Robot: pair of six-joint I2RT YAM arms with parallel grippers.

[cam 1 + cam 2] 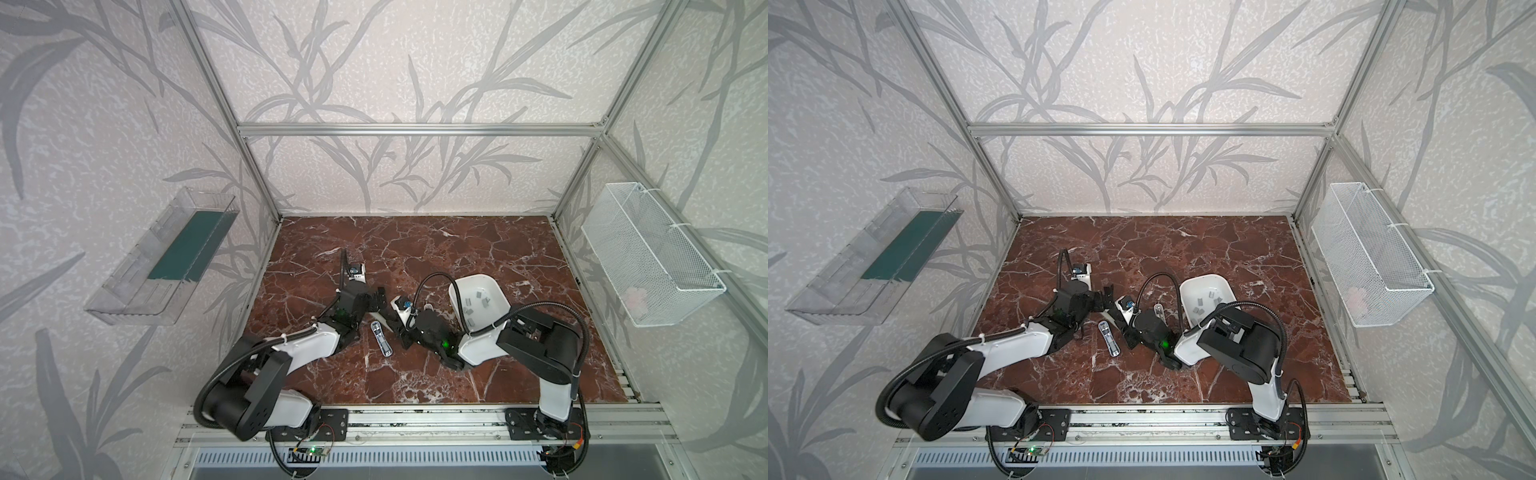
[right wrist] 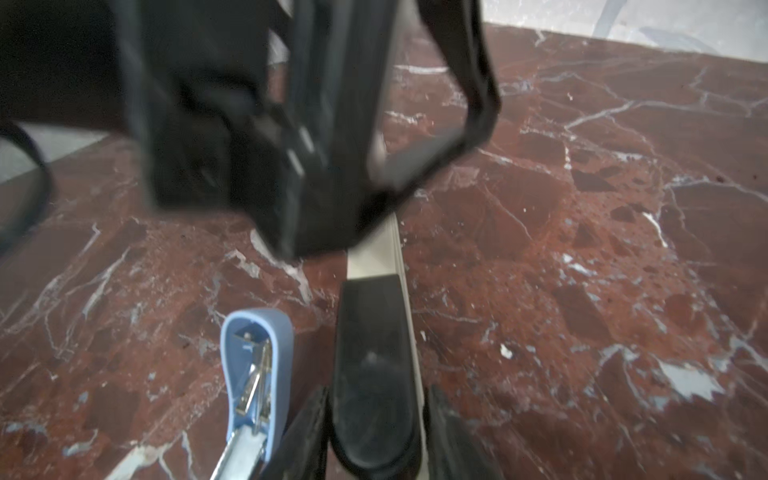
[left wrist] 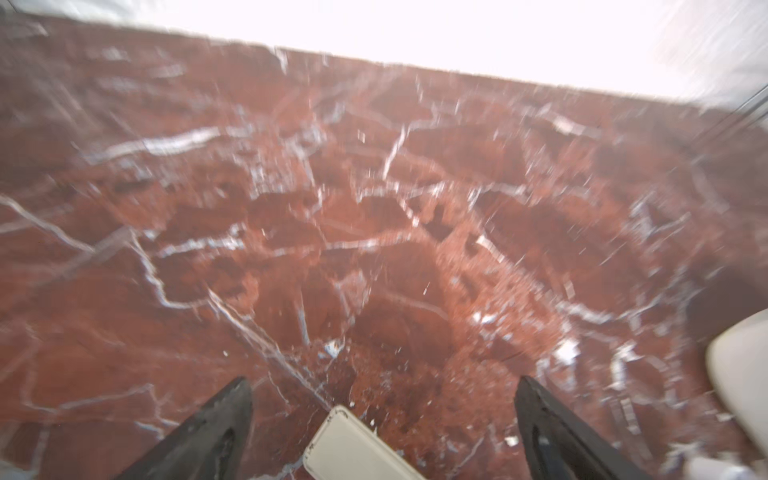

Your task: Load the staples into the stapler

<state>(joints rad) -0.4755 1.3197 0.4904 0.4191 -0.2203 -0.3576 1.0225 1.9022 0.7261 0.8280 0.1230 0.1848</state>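
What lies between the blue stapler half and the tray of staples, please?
The right gripper and its wrist, straddling the stapler's white half; both top views show it.

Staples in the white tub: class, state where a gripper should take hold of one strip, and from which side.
Probably best: pinch a strip across its narrow width, coming straight down. The staples lie flat on the floor of the white tub, whose raised walls block a sideways approach.
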